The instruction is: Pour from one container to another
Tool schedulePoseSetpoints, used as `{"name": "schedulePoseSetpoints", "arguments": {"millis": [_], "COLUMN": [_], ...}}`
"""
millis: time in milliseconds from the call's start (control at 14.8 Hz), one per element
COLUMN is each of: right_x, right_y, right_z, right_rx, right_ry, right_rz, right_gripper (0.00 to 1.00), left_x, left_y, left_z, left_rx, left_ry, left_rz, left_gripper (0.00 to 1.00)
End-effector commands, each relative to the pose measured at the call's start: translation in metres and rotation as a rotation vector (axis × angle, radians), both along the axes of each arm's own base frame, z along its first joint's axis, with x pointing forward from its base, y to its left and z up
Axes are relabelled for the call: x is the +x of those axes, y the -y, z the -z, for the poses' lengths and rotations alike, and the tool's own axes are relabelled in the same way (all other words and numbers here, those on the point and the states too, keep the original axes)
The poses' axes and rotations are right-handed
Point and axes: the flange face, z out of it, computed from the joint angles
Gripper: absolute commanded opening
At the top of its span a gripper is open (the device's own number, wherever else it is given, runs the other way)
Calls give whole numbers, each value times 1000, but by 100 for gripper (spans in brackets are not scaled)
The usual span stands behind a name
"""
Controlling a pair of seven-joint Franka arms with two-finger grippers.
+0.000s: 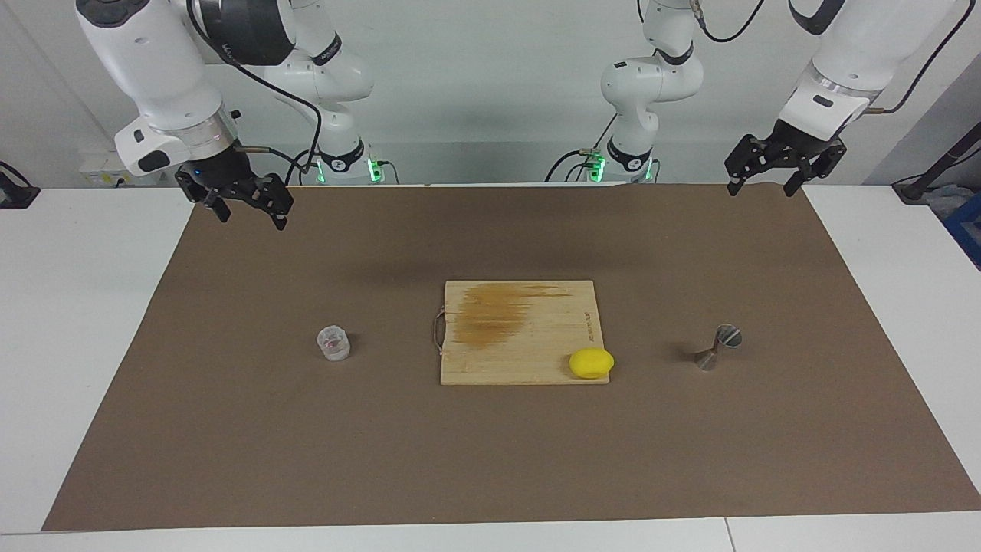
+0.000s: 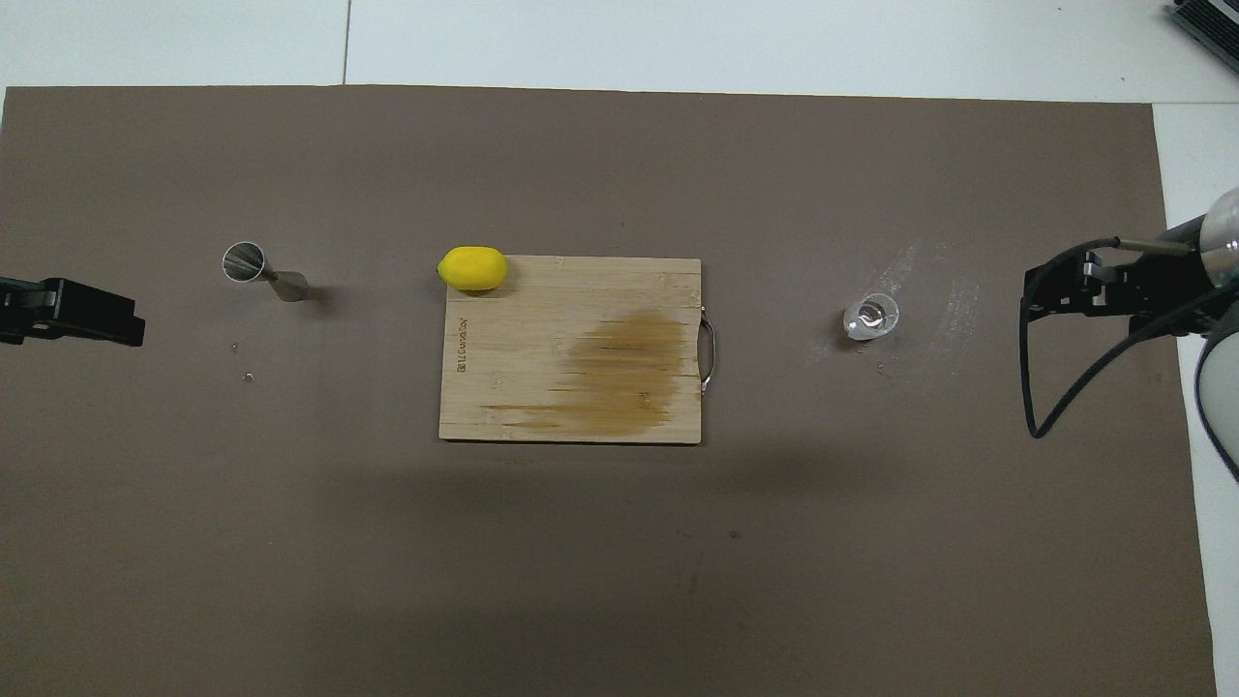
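Note:
The clear ribbed cup (image 1: 333, 343) (image 2: 871, 317), pinkish inside, stands on the brown mat toward the right arm's end. The grey metal hourglass jigger (image 1: 716, 347) (image 2: 263, 272) stands on the mat toward the left arm's end. My right gripper (image 1: 251, 217) (image 2: 1060, 290) hangs open and empty in the air over the mat's edge at its own end, well apart from the cup. At the other end of the mat, my left gripper (image 1: 761, 188) (image 2: 97, 315) hangs open and empty in the same way, clear of the jigger. Both arms wait.
A wooden cutting board (image 1: 521, 337) (image 2: 542, 387) with a dark stain and a wire handle lies mid-mat between cup and jigger. A yellow lemon (image 1: 591, 363) (image 2: 472, 268) sits on its corner farthest from the robots, toward the jigger. White table (image 1: 92, 307) surrounds the mat.

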Motion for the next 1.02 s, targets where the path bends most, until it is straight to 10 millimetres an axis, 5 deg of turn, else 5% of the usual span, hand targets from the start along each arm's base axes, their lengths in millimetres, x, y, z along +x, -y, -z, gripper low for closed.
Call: {"name": "schedulePoseSetpoints", "arguments": {"millis": [0, 407, 610, 949], "right_x": [-6, -10, -10, -11], "right_y": [-5, -5, -5, -6], "right_z": [-2, -6, -6, -5], "right_rx": [13, 0, 0, 2], "right_ry": [8, 5, 4, 4], "right_rz": [-14, -10, -10, -10], "right_gripper": [100, 100, 100, 100], "left_x": [-2, -14, -8, 33], "left_y": [3, -7, -12, -52], "left_z": [-4, 17, 38, 93], "left_rx": [-5, 1, -21, -107], "left_ry": [-9, 3, 5, -86], "left_rz": [-2, -40, -198, -579], "left_gripper": [100, 100, 100, 100]}}
